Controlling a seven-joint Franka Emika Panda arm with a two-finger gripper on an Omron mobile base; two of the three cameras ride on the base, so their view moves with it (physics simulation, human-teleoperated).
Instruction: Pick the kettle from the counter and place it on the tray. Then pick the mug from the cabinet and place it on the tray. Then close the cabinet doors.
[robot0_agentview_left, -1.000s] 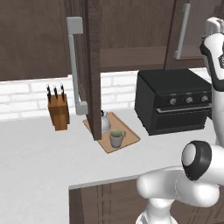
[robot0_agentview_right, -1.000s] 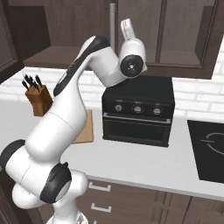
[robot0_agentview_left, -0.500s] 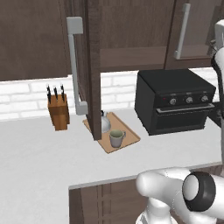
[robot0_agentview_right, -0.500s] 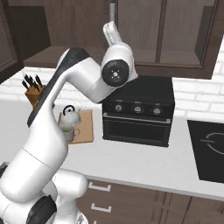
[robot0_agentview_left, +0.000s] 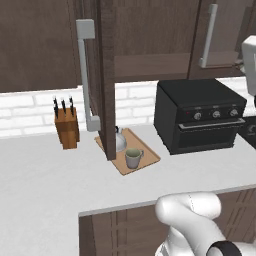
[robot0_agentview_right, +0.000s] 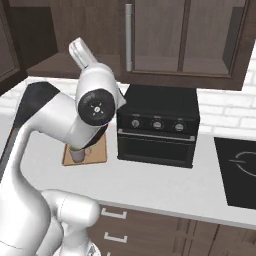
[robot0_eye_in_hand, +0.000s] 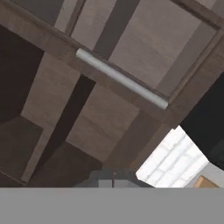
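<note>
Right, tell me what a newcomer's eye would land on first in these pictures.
The tall dark brown cabinet door with its long grey bar handle stands open edge-on, over the light grey-white counter. Behind its lower edge, the flat light-brown wooden tray carries the silvery-white kettle and greyish mug. Right of them sits a boxy black oven.

Arm (robot0_agentview_right: 55, 125): glossy white rounded shell segments. Joints: dark grey-black bands between segments. Wrist joint carries a round black end cap (robot0_agentview_right: 98, 106) with small pale centre markings.
</note>
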